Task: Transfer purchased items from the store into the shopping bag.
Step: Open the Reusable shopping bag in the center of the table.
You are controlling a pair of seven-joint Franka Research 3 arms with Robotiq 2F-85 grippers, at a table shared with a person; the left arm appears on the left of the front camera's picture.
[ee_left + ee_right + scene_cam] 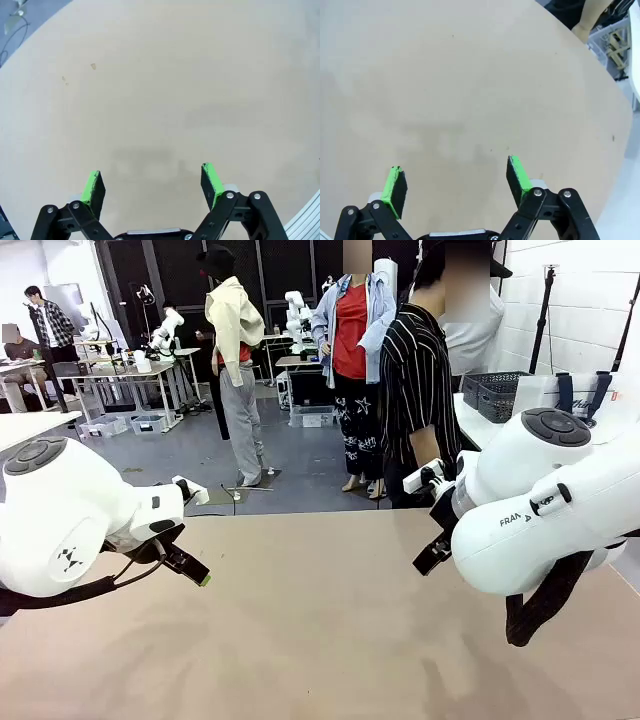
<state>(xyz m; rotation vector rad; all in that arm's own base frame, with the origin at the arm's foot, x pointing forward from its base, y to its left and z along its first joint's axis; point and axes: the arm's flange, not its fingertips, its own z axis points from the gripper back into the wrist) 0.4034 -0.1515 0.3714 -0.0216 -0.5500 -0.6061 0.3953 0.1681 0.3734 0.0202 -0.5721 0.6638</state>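
The dark grey basket [494, 392] stands on a white side table at the far right, behind the person. Beside it is the whitish shopping bag [583, 398] with navy straps, partly hidden by my right arm. The purchased items are out of view. My left gripper [152, 185] hangs open over bare beige tabletop, nothing between its green pads; from the front, the left gripper [192, 568] sits low at the table's left. My right gripper [455, 182] is also open over bare tabletop, and the right gripper [432, 552] shows plainly beside its own arm.
A person in a striped shirt [415, 390] stands at the far edge of the beige table [320, 640]. The table's rounded edge [620, 115] runs along the right of the right wrist view, with a light crate [615, 42] beyond it.
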